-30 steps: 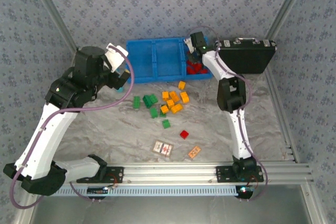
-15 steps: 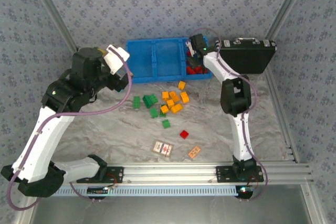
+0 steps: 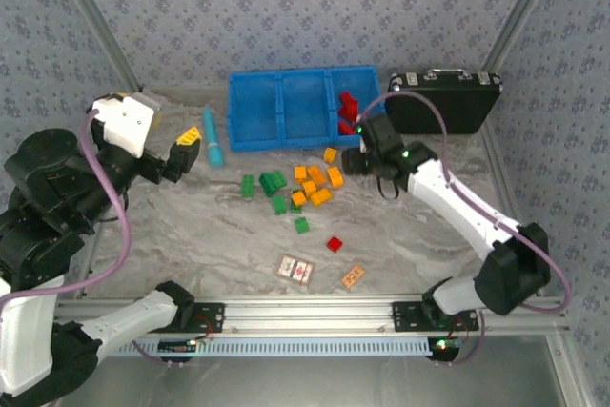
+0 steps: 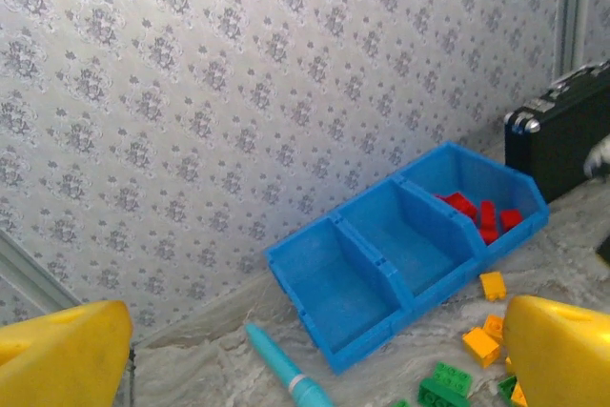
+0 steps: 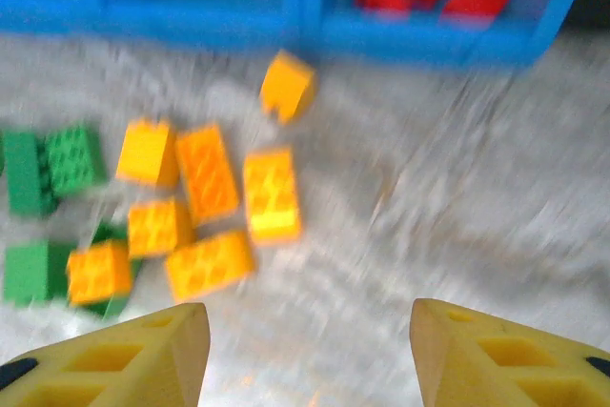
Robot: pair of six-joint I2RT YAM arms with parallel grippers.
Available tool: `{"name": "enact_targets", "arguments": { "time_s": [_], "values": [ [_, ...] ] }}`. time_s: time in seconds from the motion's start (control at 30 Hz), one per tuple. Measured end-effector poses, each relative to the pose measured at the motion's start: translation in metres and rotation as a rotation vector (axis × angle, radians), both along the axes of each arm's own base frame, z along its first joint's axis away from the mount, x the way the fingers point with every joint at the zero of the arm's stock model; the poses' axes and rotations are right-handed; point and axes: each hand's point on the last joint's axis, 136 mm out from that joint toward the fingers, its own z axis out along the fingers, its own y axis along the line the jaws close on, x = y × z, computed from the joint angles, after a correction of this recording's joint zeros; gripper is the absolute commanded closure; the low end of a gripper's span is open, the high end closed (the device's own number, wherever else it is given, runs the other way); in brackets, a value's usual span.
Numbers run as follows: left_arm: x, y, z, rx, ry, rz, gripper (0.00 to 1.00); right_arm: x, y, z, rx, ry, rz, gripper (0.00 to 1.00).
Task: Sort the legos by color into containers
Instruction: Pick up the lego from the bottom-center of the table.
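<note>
The left end effector (image 3: 188,145) is wide open and empty, held above the worktop's (image 3: 429,235) left side near a teal tube (image 3: 214,140). The right end effector (image 5: 307,316) is open too, nothing between its fingers, hovering just in front of the blue tray (image 3: 257,111). Red bricks (image 3: 348,113) lie in the tray's right compartment; the other two compartments are bare. Orange bricks (image 3: 317,183) and green bricks (image 3: 267,186) sit clustered before the tray, and one red brick (image 3: 335,244) lies nearer, apart from them.
</note>
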Motion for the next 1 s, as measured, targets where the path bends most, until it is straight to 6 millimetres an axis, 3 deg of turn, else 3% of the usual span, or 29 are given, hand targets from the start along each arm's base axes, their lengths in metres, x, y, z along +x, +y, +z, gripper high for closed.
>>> {"name": "enact_targets", "arguments": {
  "time_s": [0.2, 0.3, 0.43, 0.57, 0.8, 1.0],
  "values": [
    [-0.007, -0.003, -0.001, -0.034, 0.011, -0.030, 0.00, -0.095, 0.032, -0.046, 0.038, 0.150, -0.016, 0.41],
    [-0.011, -0.002, -0.005, -0.045, 0.019, -0.038, 0.00, -0.127, 0.038, -0.063, 0.076, 0.191, -0.073, 0.42],
    [-0.015, -0.002, -0.007, -0.052, 0.022, -0.053, 0.00, -0.154, 0.036, -0.097, 0.128, 0.234, -0.212, 0.43],
    [-0.019, -0.001, -0.007, -0.064, 0.019, -0.059, 0.00, -0.164, 0.035, -0.111, 0.197, 0.242, -0.351, 0.44],
    [-0.029, 0.004, -0.007, -0.072, 0.002, -0.065, 0.00, -0.151, 0.044, -0.111, 0.349, 0.243, -0.525, 0.42],
    [-0.034, 0.008, -0.008, -0.058, -0.018, -0.065, 0.00, -0.144, 0.039, -0.132, 0.384, 0.289, -0.641, 0.41]
  ]
}}
